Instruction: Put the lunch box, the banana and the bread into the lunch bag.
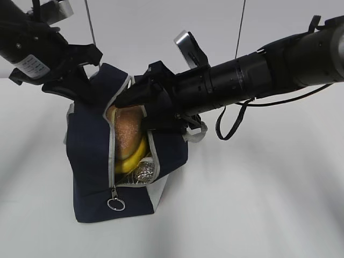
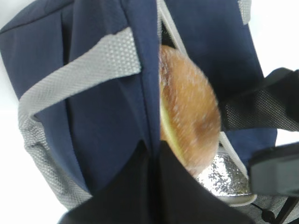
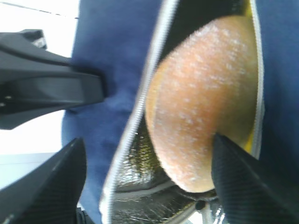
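Bread (image 1: 128, 135) above banana (image 1: 134, 158) in lunch bag (image 1: 88, 161), left hand (image 2: 152, 154) pinching bag fabric, right hand (image 3: 149, 172) spread, apparently touching bread

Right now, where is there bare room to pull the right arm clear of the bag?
Bare table lies right of and in front of the lunch bag. The opening is crowded: bread over banana, right gripper at its rim, left gripper pinching the fabric behind.
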`<state>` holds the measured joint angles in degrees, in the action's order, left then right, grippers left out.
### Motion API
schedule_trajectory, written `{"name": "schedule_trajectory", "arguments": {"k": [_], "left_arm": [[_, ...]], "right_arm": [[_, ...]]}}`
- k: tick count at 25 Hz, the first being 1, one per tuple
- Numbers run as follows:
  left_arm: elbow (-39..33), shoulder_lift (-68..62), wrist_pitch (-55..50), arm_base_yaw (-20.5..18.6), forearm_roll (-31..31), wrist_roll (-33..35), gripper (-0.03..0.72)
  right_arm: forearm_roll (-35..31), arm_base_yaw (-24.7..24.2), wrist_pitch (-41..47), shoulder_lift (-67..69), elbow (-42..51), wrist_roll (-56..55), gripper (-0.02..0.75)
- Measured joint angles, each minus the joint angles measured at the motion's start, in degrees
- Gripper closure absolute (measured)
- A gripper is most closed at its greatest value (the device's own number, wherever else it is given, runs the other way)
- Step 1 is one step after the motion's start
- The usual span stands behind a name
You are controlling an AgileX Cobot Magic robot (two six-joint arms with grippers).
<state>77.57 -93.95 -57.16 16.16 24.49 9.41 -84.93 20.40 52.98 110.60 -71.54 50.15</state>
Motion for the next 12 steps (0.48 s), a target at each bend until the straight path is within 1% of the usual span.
{"name": "schedule_trajectory", "arguments": {"k": [3, 7, 12], "left_arm": [[0.0, 0.0, 0.0, 0.0, 0.0, 0.0, 0.691], [0.0, 0.0, 0.0, 0.0, 0.0, 0.0, 0.691], [0.0, 0.0, 0.0, 0.0, 0.0, 0.0, 0.691]], "right_arm": [[0.4, 0.0, 0.9, 0.0, -1.1, 0.0, 0.109], [4.0, -1.3, 3.0, 0.0, -2.9, 0.0, 0.111], [7.4, -4.9, 8.4, 0.0, -7.3, -1.4, 0.123]]}}
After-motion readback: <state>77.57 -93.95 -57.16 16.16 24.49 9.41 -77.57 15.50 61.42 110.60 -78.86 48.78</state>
